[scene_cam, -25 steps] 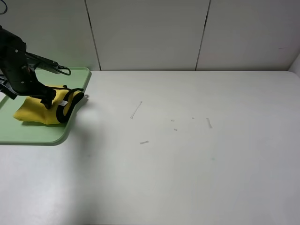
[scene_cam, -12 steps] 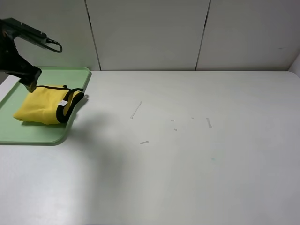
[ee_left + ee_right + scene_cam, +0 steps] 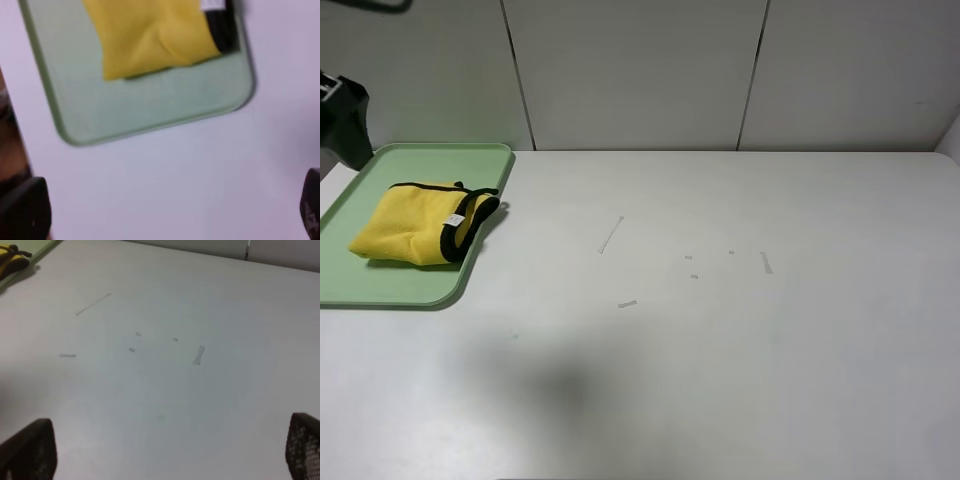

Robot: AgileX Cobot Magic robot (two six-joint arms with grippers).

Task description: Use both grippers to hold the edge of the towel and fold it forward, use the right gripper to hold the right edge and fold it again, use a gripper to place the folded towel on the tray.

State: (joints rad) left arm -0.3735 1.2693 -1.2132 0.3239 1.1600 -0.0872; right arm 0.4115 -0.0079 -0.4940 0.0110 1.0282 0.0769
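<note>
Exterior high, towel: the folded yellow fluffy microfibre towel with black stitched trim is lying on the pale mint-green rectangular plastic tray at the left of the frame, its small white tag facing up.
Exterior high, towel edge: the black-trimmed fold is sitting toward the tray's right rim, a little of it overhanging that rim.
Exterior high, left arm: a black part of the left arm is showing at the upper left edge, apart from the towel; its jaws are lying outside the frame here.
Exterior high, table: the white table top is carrying a few short pale strips near the centre.
Left wrist, left gripper: its two dark fingertips are sitting at the lower corners of the frame, jaws standing wide with nothing between them.
Left wrist, towel and tray: the towel is occupying the upper part of the frame on the tray, clear of the fingertips.
Right wrist, right gripper: fingertips are showing at the lower corners, jaws spread wide and holding nothing.
Right wrist, table: the pale strips are lying mid-frame; a bit of the towel is peeking in at the upper left corner.
</note>
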